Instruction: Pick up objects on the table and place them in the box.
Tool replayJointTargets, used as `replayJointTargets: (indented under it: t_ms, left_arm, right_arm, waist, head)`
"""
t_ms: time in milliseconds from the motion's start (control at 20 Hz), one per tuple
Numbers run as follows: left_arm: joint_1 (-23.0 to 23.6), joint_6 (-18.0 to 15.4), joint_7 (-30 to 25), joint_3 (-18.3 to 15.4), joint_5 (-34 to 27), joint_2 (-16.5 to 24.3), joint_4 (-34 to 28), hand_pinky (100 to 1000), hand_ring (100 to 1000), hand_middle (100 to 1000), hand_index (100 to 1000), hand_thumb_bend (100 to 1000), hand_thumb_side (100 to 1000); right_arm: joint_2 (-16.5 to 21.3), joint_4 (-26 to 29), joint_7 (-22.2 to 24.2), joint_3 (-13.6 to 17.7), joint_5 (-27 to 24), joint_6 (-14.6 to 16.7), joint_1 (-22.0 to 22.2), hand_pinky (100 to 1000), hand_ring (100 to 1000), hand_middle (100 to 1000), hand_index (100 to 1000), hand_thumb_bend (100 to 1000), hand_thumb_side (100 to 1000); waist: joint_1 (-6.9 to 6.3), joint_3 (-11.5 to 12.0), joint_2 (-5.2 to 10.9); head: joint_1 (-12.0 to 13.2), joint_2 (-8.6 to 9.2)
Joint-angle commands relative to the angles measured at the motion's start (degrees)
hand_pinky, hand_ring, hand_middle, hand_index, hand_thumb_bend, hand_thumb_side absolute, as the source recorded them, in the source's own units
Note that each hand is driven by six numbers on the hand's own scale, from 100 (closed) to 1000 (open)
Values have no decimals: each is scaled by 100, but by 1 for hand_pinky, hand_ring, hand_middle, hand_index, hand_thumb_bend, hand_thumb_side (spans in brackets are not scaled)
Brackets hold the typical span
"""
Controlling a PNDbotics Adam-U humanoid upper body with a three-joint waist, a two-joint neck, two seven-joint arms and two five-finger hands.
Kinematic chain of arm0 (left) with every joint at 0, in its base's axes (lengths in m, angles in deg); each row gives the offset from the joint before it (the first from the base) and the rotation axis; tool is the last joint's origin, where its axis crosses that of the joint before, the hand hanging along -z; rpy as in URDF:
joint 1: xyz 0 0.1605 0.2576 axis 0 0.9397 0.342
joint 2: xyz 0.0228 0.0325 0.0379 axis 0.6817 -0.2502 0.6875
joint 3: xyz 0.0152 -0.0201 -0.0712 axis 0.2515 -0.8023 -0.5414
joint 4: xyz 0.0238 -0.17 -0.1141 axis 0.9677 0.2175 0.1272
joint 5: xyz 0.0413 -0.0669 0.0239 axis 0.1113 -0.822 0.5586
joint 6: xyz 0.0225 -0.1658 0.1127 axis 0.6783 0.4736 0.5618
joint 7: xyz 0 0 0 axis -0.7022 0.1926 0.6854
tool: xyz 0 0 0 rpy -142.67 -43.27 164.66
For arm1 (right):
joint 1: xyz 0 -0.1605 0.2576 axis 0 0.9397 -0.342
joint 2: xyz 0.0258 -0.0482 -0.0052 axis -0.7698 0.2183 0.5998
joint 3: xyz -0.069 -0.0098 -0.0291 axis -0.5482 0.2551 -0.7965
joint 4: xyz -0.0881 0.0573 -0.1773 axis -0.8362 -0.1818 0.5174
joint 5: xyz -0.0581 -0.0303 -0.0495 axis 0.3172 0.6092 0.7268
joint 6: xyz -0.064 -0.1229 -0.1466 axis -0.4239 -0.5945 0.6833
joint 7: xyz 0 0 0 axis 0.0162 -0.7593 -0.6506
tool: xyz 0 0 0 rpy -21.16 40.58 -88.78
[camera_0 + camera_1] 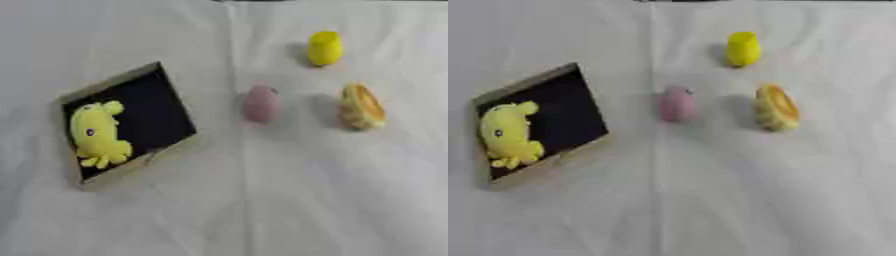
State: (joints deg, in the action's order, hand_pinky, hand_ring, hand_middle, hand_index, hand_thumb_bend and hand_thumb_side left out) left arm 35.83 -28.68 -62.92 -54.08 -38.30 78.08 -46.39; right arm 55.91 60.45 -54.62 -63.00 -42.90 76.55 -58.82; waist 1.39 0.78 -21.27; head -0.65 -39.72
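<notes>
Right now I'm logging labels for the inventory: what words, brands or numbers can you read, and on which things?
None: no text shows on the box, the yellow plush toy, the pink object, the yellow object, the orange-and-tan object or the white cloth.

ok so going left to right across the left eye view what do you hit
yellow plush toy lying in the box → pink object → yellow object → orange and tan object. The last two overlap slightly in left-right span; the yellow one starts further left and sits farther back.
</notes>
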Motion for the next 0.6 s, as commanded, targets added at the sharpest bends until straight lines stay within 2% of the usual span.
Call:
replayJointTargets:
  t_ms: [50, 150, 250, 450, 500, 600]
  left_arm:
    - [-26, 0, -6, -30, -21, 87, -85, 734, 615, 587, 780, 100, 587]
    - [-26, -2, -4, -30, -20, 91, -85, 734, 615, 587, 780, 100, 587]
    - [-23, -3, -5, -28, -19, 101, -85, 734, 615, 587, 780, 100, 586]
    - [-4, -5, -4, -27, -8, 127, -85, 734, 615, 587, 780, 100, 586]
    - [-2, -5, -4, -26, -6, 135, -85, 734, 615, 587, 780, 100, 586]
    - [-2, -2, -8, -18, -3, 147, -85, 734, 615, 587, 780, 100, 586]
  right_arm:
    - [147, 83, 0, 49, 33, 15, -36, 897, 773, 617, 797, 100, 514]
    - [223, 83, 14, 42, 81, 13, -16, 895, 778, 621, 801, 100, 475]
    - [401, 83, 69, 9, 205, 22, 24, 893, 785, 631, 809, 100, 392]
    - [1017, 83, 260, -79, 742, 62, 173, 885, 813, 683, 835, 100, 128]
    - [1238, 83, 344, -127, 945, 53, 244, 883, 818, 695, 838, 100, 100]
    - [1624, 83, 506, -239, 1369, 21, 378, 878, 832, 735, 849, 100, 100]
  waist:
    - [35, -7, 128]
    - [36, -8, 129]
    - [38, -7, 130]
    - [47, -10, 131]
    - [53, -18, 130]
    - [63, -31, 128]
  head:
    - [-6, 18]
    - [-4, 23]
    - [2, 26]
    - [11, 24]
    - [15, 25]
    - [12, 27]
